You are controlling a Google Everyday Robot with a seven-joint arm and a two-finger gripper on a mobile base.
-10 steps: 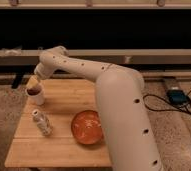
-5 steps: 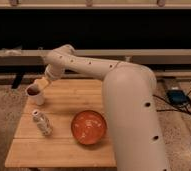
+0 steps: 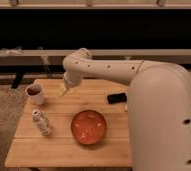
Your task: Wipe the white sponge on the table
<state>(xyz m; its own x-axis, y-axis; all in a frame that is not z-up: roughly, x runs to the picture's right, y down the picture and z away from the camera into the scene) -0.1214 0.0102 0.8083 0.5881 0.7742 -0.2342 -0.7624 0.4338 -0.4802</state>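
Honey-wood counter (image 3: 64,150): just right of the white cup (image 3: 35,93), the hand (image 3: 66,83) hangs low with nothing at its tip. Spread or pinching, I cannot tell. Wiping looks hardly started, and the strokes are probably all left to do.

1 tbl (image 3: 59,150) | 1 bowl (image 3: 74,127) | 1 cup (image 3: 37,99) | 1 btl (image 3: 41,123) | 1 gripper (image 3: 64,90) over tbl
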